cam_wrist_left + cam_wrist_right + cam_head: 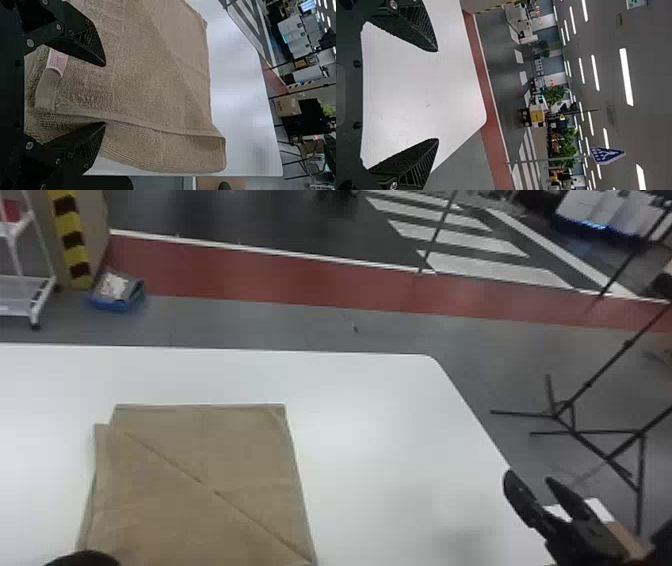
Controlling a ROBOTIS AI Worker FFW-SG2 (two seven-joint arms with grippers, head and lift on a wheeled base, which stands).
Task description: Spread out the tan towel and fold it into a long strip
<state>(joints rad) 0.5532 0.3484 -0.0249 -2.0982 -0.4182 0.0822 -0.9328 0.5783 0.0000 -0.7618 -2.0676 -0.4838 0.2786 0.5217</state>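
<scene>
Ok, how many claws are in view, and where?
2. Left claw: open, at the near part of the tan towel. Right claw: open, well right of the towel, by the white table's right edge.

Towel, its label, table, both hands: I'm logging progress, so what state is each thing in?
Towel: layered, edges not lined up, a diagonal line across its top; not a long strip yet.
Label: exposed.
Table: holding up the towel.
Left hand: fingers apart, at the towel.
Right hand: fingers apart, nothing between them, by the table's right side.
</scene>
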